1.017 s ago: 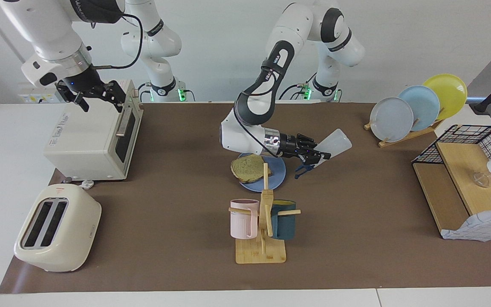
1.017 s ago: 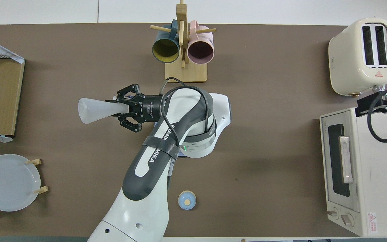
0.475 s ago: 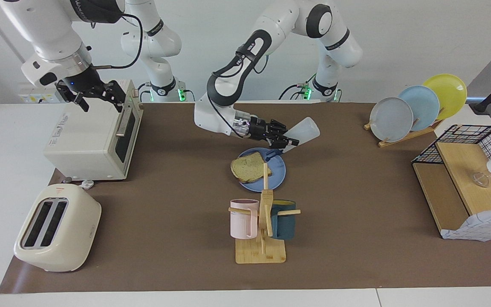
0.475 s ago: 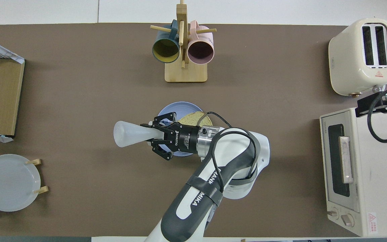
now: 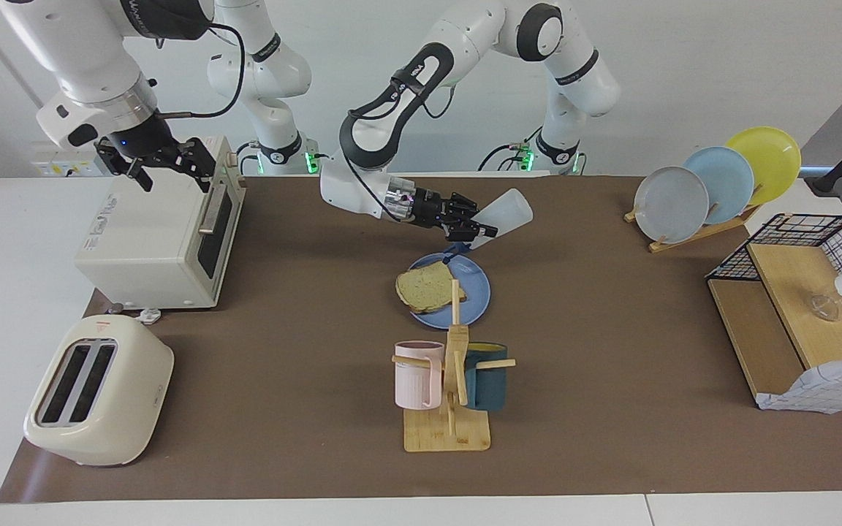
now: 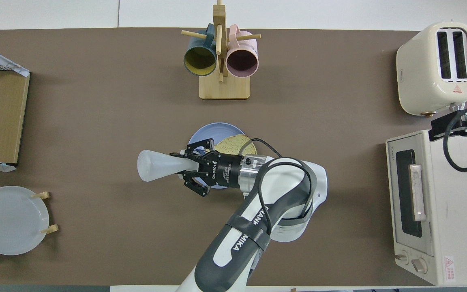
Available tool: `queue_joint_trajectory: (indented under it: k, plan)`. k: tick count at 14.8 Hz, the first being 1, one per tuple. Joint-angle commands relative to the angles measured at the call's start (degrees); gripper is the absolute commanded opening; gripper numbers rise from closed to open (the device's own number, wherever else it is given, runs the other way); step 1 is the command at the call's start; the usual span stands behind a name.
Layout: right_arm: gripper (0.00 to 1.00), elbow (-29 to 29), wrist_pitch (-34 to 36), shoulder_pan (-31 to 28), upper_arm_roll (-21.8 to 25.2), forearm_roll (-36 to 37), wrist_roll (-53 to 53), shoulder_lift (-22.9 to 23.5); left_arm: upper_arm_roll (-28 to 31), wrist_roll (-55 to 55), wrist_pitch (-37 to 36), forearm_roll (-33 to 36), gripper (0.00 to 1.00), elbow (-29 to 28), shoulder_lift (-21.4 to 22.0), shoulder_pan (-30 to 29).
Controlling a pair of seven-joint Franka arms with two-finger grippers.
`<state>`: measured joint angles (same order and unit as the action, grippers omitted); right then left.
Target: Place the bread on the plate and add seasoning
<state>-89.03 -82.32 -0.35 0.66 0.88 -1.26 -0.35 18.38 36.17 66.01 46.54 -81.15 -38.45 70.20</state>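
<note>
The bread lies flat on the blue plate in the middle of the table. My left gripper hangs over the plate's rim nearer the robots, shut on the neck of the seasoning. The bottle is tipped well over, its base raised toward the left arm's end and its dark blue cap loop dangling over the plate. My right gripper waits open above the toaster oven, holding nothing.
A wooden mug rack with a pink and a dark blue mug stands farther from the robots than the plate. A cream toaster sits at the right arm's end. A rack of pale and yellow plates and a wire-sided wooden shelf are at the left arm's end.
The left arm carried the tipped bottle from beside the plate toward the robots and the right arm's end, uncovering the bread. In the last half second it kept moving the same way. The right arm stayed still.
</note>
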Motion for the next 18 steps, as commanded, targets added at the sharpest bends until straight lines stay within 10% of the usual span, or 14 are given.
queue_joint_trajectory:
  k: [1,10,18]
  plan:
    - [1.0,-1.06,-0.47,-0.44,-0.04,-1.15,0.65,-0.71,0.25,0.22,3.24,0.21,0.0,0.9,-0.49,-4.7]
    - [1.0,-1.06,-0.47,-0.44,-0.04,-1.15,0.65,-0.71,0.16,-3.82,11.33,2.76,0.0,0.02,0.65,-15.44]
    - [1.0,-1.06,-0.47,-0.44,-0.04,-1.15,0.65,-0.71,0.16,-3.74,15.11,-0.22,0.0,-2.17,10.57,-20.36]
